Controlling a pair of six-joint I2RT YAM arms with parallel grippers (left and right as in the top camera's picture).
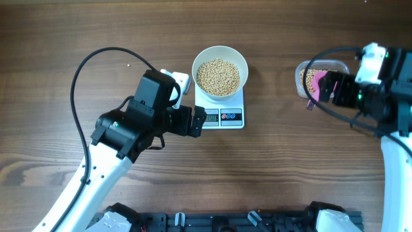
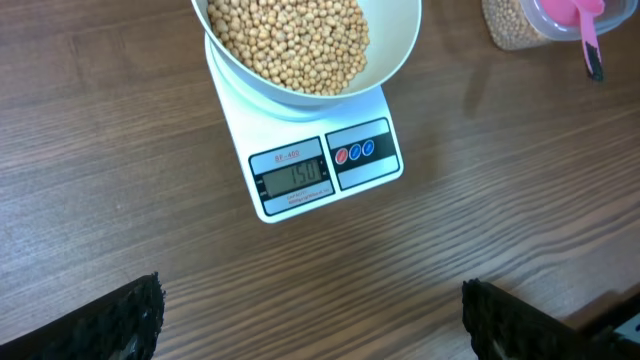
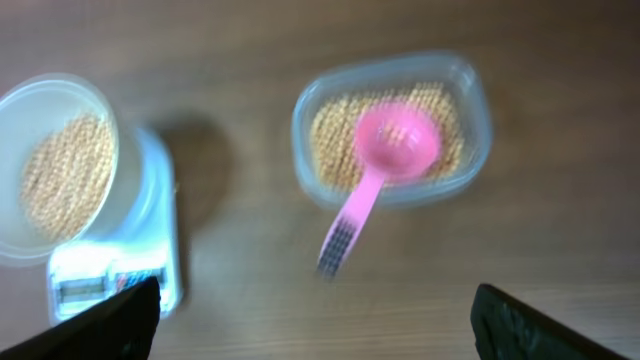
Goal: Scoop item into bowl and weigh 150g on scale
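On the scale (image 2: pixel 232 95), the bowl (image 2: pixel 395 45) sits centred so the beans (image 2: pixel 290 40) weigh true. I read target on the display (image 2: pixel 292 177). Pink scoop (image 3: pixel 395 145) lies parked in the tub (image 3: pixel 478 100), off the scale. Left gripper (image 2: pixel 315 320) wide, empty, facing the display. Right gripper (image 3: pixel 315 320) wide, empty, above the tub.

beans (image 1: pixel 219 75): tan, heaped in bowl | bowl (image 1: pixel 221 49): white, upright on scale | scale (image 1: pixel 222 118): white, display reads 150
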